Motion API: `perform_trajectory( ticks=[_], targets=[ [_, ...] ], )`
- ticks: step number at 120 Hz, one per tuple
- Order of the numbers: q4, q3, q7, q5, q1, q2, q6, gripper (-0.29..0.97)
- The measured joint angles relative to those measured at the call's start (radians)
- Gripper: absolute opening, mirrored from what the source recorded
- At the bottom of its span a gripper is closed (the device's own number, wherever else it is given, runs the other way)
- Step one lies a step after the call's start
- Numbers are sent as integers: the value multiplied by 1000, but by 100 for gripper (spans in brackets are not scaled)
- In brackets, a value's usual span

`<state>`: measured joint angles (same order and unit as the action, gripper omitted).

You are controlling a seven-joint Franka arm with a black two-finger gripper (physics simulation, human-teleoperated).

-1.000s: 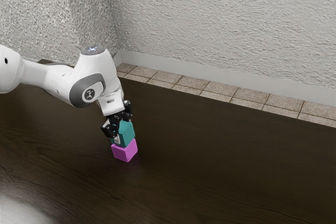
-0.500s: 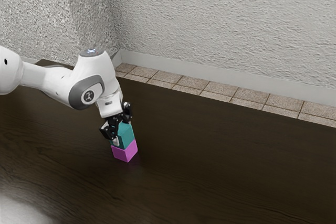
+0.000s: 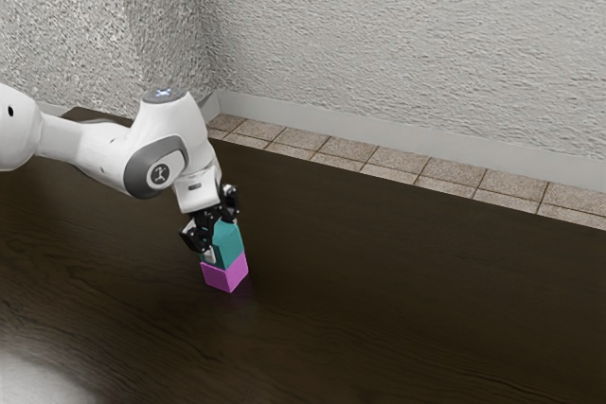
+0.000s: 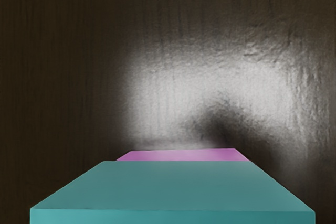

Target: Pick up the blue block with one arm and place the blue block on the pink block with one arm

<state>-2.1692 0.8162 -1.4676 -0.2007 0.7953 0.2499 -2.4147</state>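
The blue block (image 3: 228,242), teal in colour, rests on top of the pink block (image 3: 225,272) on the dark wooden table. My gripper (image 3: 214,239) comes down from the exterior view's upper left and is shut on the blue block, a black finger on each side. In the wrist view the blue block (image 4: 173,191) lies just under my hand, and a strip of the pink block (image 4: 181,155) peeks out beyond it.
The dark table (image 3: 398,309) stretches wide around the stack. A tiled floor strip (image 3: 426,169) and a rough grey wall (image 3: 398,35) lie beyond the table's far edge.
My hand has lowered slightly with the blue block, bringing it down onto the pink block. Between half a second ago and now almost nothing moved.
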Motion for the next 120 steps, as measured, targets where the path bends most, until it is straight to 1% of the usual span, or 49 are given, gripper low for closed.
perform_trajectory(
  ticks=[16,36,68,92,104,108,110,120],
  targets=[
    [-10,0,0,21,12,-4,-1,37],
    [-11,0,1,29,15,-6,-1,38],
    [-11,0,-3,32,15,-6,6,57],
    [-11,0,-5,32,16,-22,13,64],
    [-10,1,-6,35,29,-55,22,65],
    [-5,3,-6,47,33,-87,30,66],
    [15,6,-8,64,36,-119,42,66],
    [188,14,-18,177,48,-269,165,67]
  ],
)
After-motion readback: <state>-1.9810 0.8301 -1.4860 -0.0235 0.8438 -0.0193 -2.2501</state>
